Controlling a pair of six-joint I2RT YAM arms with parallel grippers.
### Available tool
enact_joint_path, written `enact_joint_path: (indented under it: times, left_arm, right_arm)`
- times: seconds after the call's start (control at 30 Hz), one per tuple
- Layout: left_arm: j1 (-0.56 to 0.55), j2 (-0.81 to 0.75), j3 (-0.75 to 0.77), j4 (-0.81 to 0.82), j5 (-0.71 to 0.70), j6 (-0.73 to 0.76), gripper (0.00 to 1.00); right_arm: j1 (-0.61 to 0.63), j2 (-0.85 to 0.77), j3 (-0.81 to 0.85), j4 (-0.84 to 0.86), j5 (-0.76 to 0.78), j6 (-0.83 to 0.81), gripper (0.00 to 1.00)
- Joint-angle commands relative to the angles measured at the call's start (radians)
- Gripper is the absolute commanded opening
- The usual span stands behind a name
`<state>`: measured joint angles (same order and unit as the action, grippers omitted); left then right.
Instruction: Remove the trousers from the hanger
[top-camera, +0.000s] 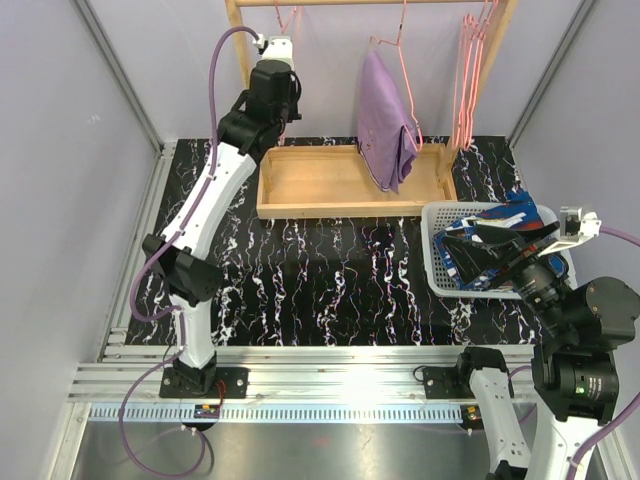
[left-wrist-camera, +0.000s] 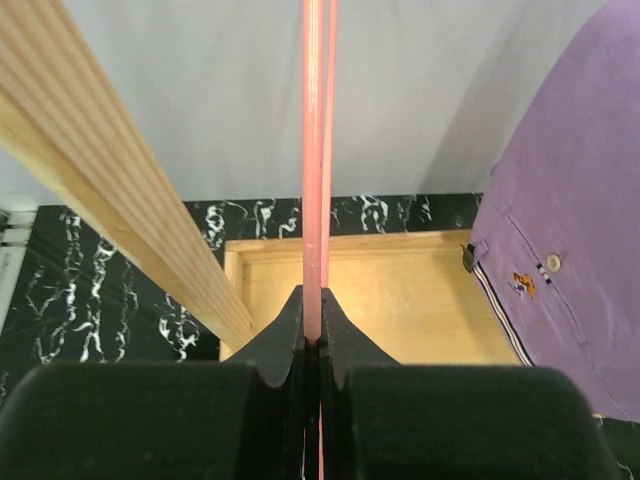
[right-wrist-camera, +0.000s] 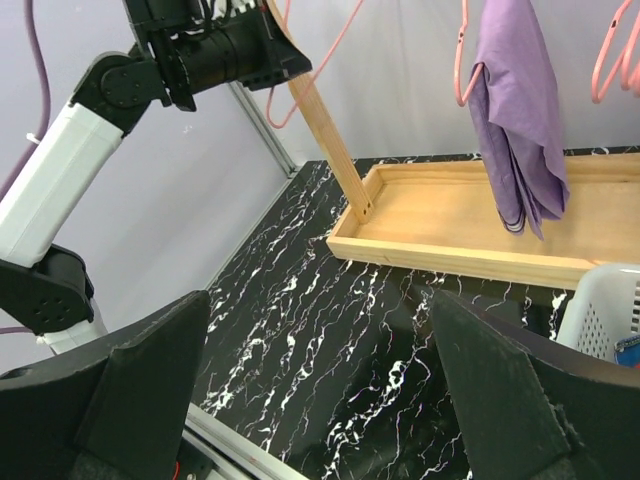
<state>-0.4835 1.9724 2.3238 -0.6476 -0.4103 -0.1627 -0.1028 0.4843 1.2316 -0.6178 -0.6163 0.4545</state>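
Two trousers from above: the blue pair (top-camera: 490, 240) sits in the right basket (top-camera: 434, 270), the lilac pair (top-camera: 385, 125) hangs far-centre; left wrist, left gripper (left-wrist-camera: 313, 335) pinches a bare pink hanger (left-wrist-camera: 314, 150), likely steadying it; right wrist, right gripper (right-wrist-camera: 320, 380) gapes empty, ready.

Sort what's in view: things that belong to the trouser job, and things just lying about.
Job: lilac trousers, their pink hanger, patterned blue trousers in the white basket, left gripper with jaws shut on an empty hanger, right gripper open.
Lying about: wooden tray, spare hangers, rack post.
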Motion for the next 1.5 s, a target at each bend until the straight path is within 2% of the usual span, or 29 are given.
enact_joint_path:
  times: [0.0,0.07,0.23,0.3,0.37,0.53,0.63,0.7,0.8,0.83,1.03,1.17,1.4,1.47]
  left_arm:
    - [-0.004,-0.046,-0.032,0.058,0.067,-0.035,0.00]
    - [-0.004,-0.072,-0.070,0.054,0.071,-0.061,0.00]
    - [-0.006,-0.098,-0.055,-0.013,0.108,-0.112,0.00]
    - [-0.012,-0.121,-0.081,-0.020,0.130,-0.133,0.14]
    - [-0.024,-0.162,-0.105,-0.014,0.133,-0.141,0.22]
    - [-0.059,-0.234,-0.161,-0.023,0.148,-0.147,0.51]
    - [-0.095,-0.294,-0.201,-0.018,0.165,-0.153,0.64]
    - [-0.119,-0.342,-0.231,-0.020,0.160,-0.147,0.69]
    - [-0.185,-0.409,-0.263,-0.038,0.097,-0.136,0.79]
    - [-0.210,-0.428,-0.300,-0.043,0.085,-0.141,0.99]
    - [-0.260,-0.623,-0.487,-0.018,0.045,-0.214,0.99]
    - [-0.285,-0.740,-0.636,0.034,0.082,-0.258,0.99]
    - [-0.418,-0.802,-0.697,0.023,0.087,-0.294,0.99]
    - [-0.470,-0.822,-0.734,0.067,0.079,-0.317,0.99]
  right_arm:
    - [0.011,0.014,-0.007,0.070,-0.033,0.001,0.99]
    - [0.012,0.039,0.005,0.052,-0.026,-0.008,0.99]
    - [0.012,0.043,0.006,0.052,-0.036,-0.005,0.99]
    - [0.012,0.039,0.002,0.055,-0.043,-0.007,0.99]
    - [0.012,0.033,-0.007,0.055,-0.043,-0.010,1.00]
    - [0.012,0.036,-0.004,0.038,-0.028,-0.027,0.99]
    - [0.017,0.046,0.014,0.017,-0.008,-0.049,0.99]
    - [0.021,0.056,0.029,-0.005,0.029,-0.077,1.00]
    - [0.038,0.091,0.057,-0.036,0.078,-0.106,0.99]
    - [0.040,0.103,0.066,-0.042,0.082,-0.111,0.99]
    - [0.052,0.194,0.127,-0.042,0.067,-0.102,0.99]
    - [0.060,0.249,0.170,-0.059,0.061,-0.094,0.96]
    - [0.075,0.283,0.169,-0.069,0.121,-0.103,0.93]
    - [0.077,0.295,0.175,-0.080,0.128,-0.105,0.92]
